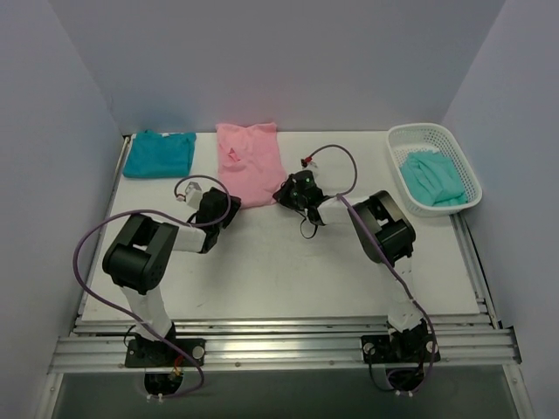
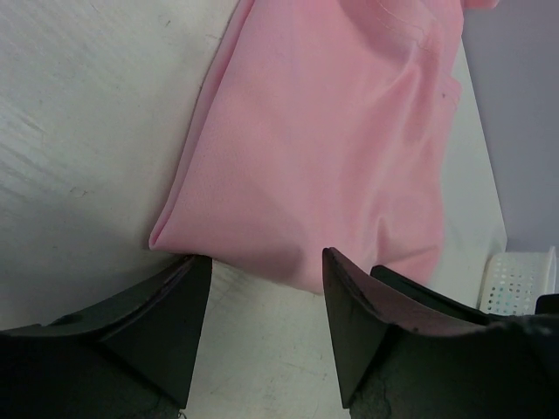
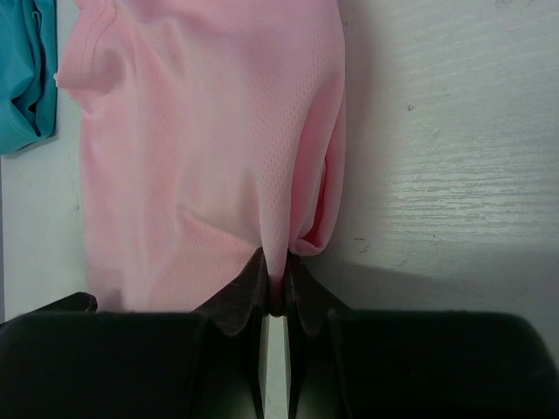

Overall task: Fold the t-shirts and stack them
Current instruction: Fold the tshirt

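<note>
The light pink t-shirt [image 1: 249,161] lies folded lengthwise at the back middle of the table. My right gripper [image 1: 282,195] is shut on its near right corner, and in the right wrist view the cloth [image 3: 201,148] is pinched between the closed jaws [image 3: 276,262]. At the near left corner my left gripper [image 1: 229,201] is open. Its fingertips [image 2: 266,257] stand either side of the pink hem [image 2: 323,148]. A deep teal t-shirt [image 1: 159,154] lies folded at the back left. A paler mint-teal t-shirt [image 1: 432,177] sits crumpled in the basket.
A white mesh basket [image 1: 422,128] stands at the back right, and its corner [image 2: 520,279] shows in the left wrist view. The teal shirt's edge [image 3: 26,78] shows left of the pink one. Walls close in the back and both sides.
</note>
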Controlling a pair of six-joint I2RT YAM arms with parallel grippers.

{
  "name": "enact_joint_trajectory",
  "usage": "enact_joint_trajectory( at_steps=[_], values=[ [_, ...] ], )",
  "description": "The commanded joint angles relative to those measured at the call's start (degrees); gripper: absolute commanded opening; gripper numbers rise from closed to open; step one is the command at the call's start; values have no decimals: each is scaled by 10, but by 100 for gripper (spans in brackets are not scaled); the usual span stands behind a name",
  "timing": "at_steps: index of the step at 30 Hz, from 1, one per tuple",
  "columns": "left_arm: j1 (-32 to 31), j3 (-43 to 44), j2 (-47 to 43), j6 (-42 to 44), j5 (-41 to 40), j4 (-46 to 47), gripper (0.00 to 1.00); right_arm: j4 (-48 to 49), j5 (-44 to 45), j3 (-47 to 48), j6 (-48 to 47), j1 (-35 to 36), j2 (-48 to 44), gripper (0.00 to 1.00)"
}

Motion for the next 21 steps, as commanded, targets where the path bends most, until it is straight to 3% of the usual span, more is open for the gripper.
enact_joint_trajectory(
  at_steps=[1, 5, 7, 13, 16, 17, 21],
  values=[
    [4, 16, 27, -5, -17, -37, 63, -11, -4, -4, -6, -7, -1, 0],
    [10, 20, 37, -6, -21, -37, 54, -7, -7, -22, -6, -16, -20, 0],
    [16, 21, 43, -3, -17, -32, 39, -5, -8, -29, -7, -22, -27, 0],
    [28, 16, 51, 7, -10, -25, 22, -7, 0, -72, -11, -29, -72, 0],
    [31, 13, 52, 14, -6, -25, 11, -9, 7, -92, -12, -29, -90, 0],
    [31, 11, 50, 16, -2, -23, 2, -9, 7, -98, -11, -29, -99, 0],
    [29, -8, 36, 22, 13, -12, 2, -13, 13, -127, -7, -25, -128, 0]
  ],
)
